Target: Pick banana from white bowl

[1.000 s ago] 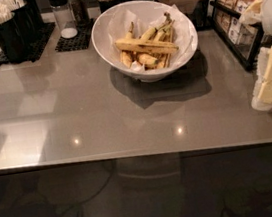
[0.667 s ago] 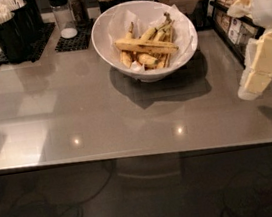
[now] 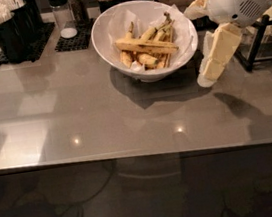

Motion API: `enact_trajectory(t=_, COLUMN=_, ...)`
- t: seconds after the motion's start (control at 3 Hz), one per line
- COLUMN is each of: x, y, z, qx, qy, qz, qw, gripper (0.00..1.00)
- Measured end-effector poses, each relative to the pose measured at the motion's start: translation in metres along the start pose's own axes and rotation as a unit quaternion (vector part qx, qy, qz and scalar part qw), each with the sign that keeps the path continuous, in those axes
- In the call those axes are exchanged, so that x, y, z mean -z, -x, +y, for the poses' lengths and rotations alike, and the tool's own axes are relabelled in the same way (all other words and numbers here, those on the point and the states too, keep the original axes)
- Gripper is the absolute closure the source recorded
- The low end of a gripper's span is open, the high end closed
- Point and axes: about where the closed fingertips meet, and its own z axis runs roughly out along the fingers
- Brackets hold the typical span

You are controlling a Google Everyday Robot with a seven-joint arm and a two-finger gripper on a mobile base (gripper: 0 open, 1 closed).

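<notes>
Jaws of the blocky cream gripper [image 3: 207, 74] are hanging just right of the glossy white bowl [image 3: 108, 33], spread fully open. The long, brown-streaked banana [image 3: 145, 45] is lying inside it on crumpled paper [image 3: 128, 18], far across the grey worktop [image 3: 76, 114].

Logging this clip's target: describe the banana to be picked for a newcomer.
On the grey counter stands a white bowl, with the gripper just right of it. The banana is the longest one, lying crosswise on top of the shorter bananas.

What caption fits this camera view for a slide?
Gripper hangs just right of the white bowl, where the banana lies among other bananas.
</notes>
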Motion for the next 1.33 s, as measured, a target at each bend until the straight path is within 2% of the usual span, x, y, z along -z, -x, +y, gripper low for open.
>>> enact_trajectory(t=0.33, x=-0.018, y=0.026, z=-0.001, qx=0.029, qy=0.026, qz=-0.003, qw=0.9993, gripper=0.0)
enact_trajectory(t=0.67, x=-0.018, y=0.023, z=0.001, qx=0.02, qy=0.024, qz=-0.007, qw=0.9995, gripper=0.0)
enact_trajectory(t=1.0, x=-0.025, y=0.024, z=-0.017, qx=0.02, qy=0.015, qz=-0.031, qw=0.9992, gripper=0.0)
enact_trajectory(t=1.33, x=-0.025, y=0.024, z=-0.018, qx=0.02, qy=0.015, qz=-0.032, qw=0.9992, gripper=0.0)
